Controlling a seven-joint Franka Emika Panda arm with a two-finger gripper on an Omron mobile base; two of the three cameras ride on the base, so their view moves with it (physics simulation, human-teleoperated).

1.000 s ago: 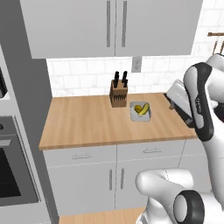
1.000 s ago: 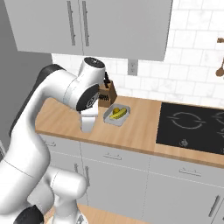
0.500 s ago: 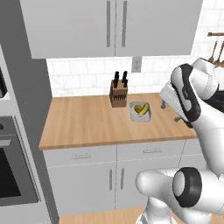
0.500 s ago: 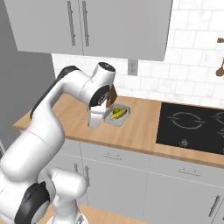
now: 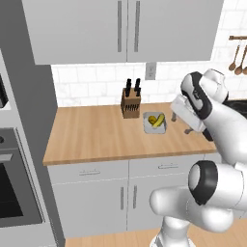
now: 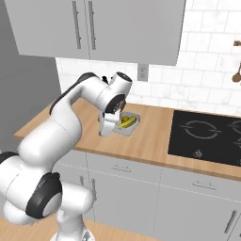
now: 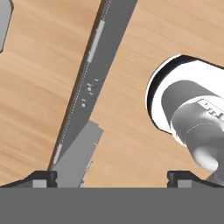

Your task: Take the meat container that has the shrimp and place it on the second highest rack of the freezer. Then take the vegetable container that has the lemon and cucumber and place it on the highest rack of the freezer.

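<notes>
The vegetable container (image 5: 154, 123) (image 6: 126, 124) is a pale grey tray on the wooden counter, holding the yellow lemon (image 5: 152, 119) and the green cucumber (image 5: 158, 121) (image 6: 127, 123). My gripper (image 5: 189, 129) (image 6: 106, 133) (image 7: 112, 176) hovers just off the counter's front edge, in front of the tray and a little to its oven side, pointing down. It is open: the two fingertips (image 7: 41, 177) stand far apart with nothing between them. In the hand view, the counter's edge and the cabinet front lie below them. The meat container, the shrimp and the freezer are out of view.
A wooden knife block (image 5: 130, 103) stands behind the tray against the tiled wall. A black cooktop (image 6: 207, 134) lies right of the counter. A wall oven (image 5: 9, 188) sits in the tall grey column at the left. Upper cabinets (image 5: 128, 29) hang overhead.
The arm has swung round and its elbow has risen. The hand has shifted a little closer to the vegetable container and lower. The tray and the base have not moved.
</notes>
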